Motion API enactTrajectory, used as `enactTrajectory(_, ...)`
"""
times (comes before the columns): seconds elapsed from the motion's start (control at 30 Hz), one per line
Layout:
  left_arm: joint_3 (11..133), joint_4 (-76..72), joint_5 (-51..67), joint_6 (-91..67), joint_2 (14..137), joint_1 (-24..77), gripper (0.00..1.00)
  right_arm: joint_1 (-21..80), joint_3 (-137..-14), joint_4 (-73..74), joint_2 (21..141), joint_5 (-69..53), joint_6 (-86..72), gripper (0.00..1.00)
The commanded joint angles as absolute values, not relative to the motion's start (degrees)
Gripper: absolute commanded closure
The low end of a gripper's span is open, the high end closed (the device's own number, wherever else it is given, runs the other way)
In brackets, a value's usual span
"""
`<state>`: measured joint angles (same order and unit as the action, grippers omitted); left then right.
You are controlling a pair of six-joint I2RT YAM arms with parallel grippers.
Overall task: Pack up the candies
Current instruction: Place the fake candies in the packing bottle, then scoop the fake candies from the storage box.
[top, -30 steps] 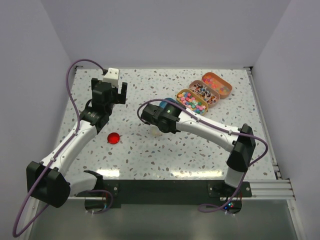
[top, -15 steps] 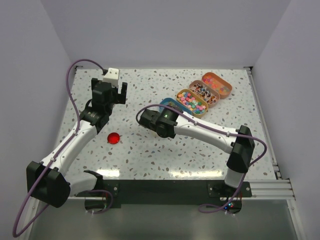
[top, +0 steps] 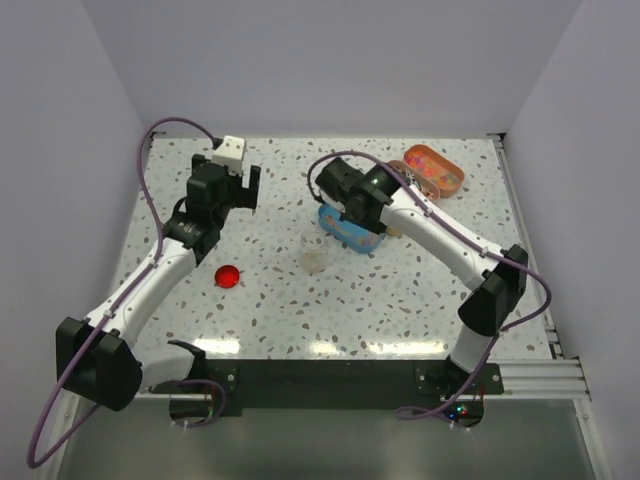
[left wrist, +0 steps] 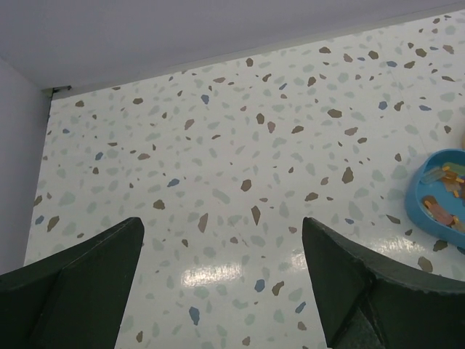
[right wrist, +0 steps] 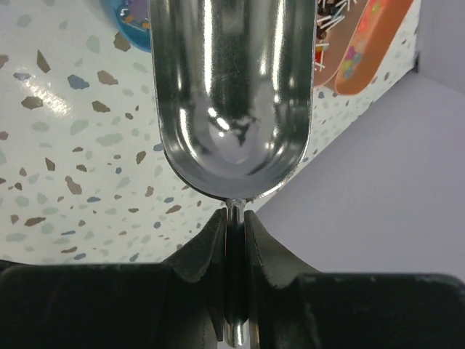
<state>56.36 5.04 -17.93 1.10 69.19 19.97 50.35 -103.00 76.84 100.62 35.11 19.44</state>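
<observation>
Clamping the empty scoop (right wrist: 232, 94), the right pincer (right wrist: 234, 233) has swung from the jar (top: 315, 252) to the one-o'clock candies (top: 430, 163), likely to reload, while the left pincer (left wrist: 221, 280) gapes empty.

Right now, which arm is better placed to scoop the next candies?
Right. The right hand is shut on the empty metal scoop above the tins of candies. The left hand is open, empty, off to the side.
</observation>
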Motion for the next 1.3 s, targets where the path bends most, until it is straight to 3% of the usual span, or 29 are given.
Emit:
enactTrajectory(0.0, 56.77, 1.32, -11.10, 0.44, 71.71, 20.21, 0.06, 44.40, -106.70, 76.47, 99.93, 26.57, 16.61, 1.00)
enactTrajectory(0.2, 66.77, 6.66, -0.36, -4.04, 82.51, 20.13, 0.11, 35.00, -108.36, 74.70, 104.93, 15.39, 13.45, 1.00)
enactTrajectory(0.4, 78.30, 11.94, 9.04, -7.38, 96.05, 20.65, 0.28, 33.40, -108.55, 74.18, 109.86, 10.03, 13.97, 1.00)
enactTrajectory(0.67, 91.83, 15.12, 15.99, -7.56, 112.75, 24.08, 0.41, 30.94, -107.49, 75.67, 113.64, 5.19, 12.66, 1.00)
enactTrajectory(1.27, 95.28, 13.54, 18.63, -7.82, 123.66, 28.04, 0.66, 28.74, -105.73, 76.03, 119.53, 5.71, 11.25, 1.00)
